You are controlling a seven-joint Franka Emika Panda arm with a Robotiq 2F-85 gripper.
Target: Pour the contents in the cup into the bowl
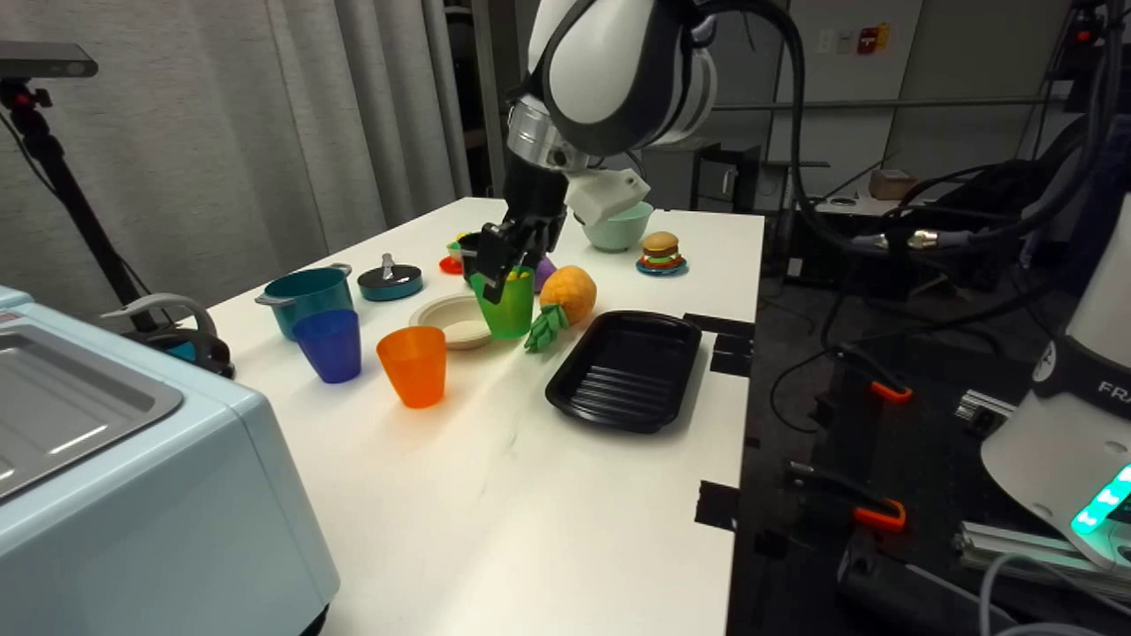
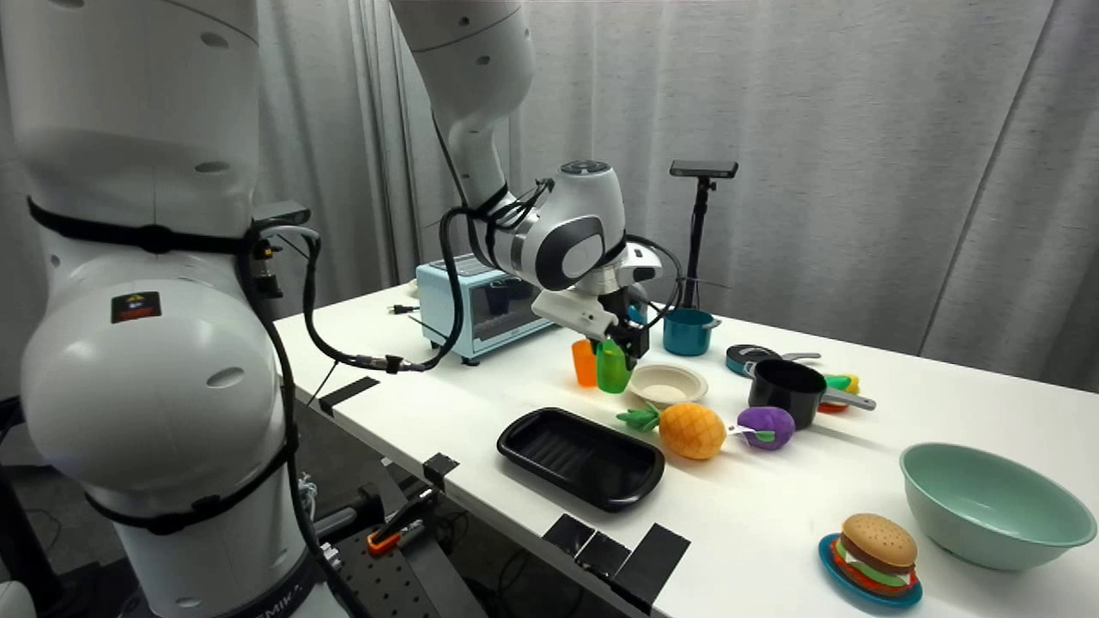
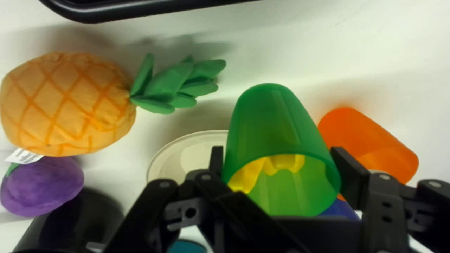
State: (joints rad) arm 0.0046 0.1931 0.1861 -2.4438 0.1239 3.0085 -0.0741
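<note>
Green cup (image 3: 274, 121) tight in cup-wide gripper (image 3: 277, 157), near rim of white bowl (image 2: 670, 392), apart from tray (image 1: 623, 375)

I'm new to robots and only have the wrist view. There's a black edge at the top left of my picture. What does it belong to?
Observer: A black tray. In an exterior view it shows whole, an oblong with rounded corners and a ridged floor.
Visitor: And the green cup in the claw, is it tilted? I'm looking into its mouth, so I can't judge.
Observer: Hardly, if at all: in an exterior view it looks close to upright, mouth up.
Visitor: I can see a pineapple and a purple plush. Any other pretend food around?
Observer: Yes, a toy burger on a blue plate, visible in both exterior views.
</note>
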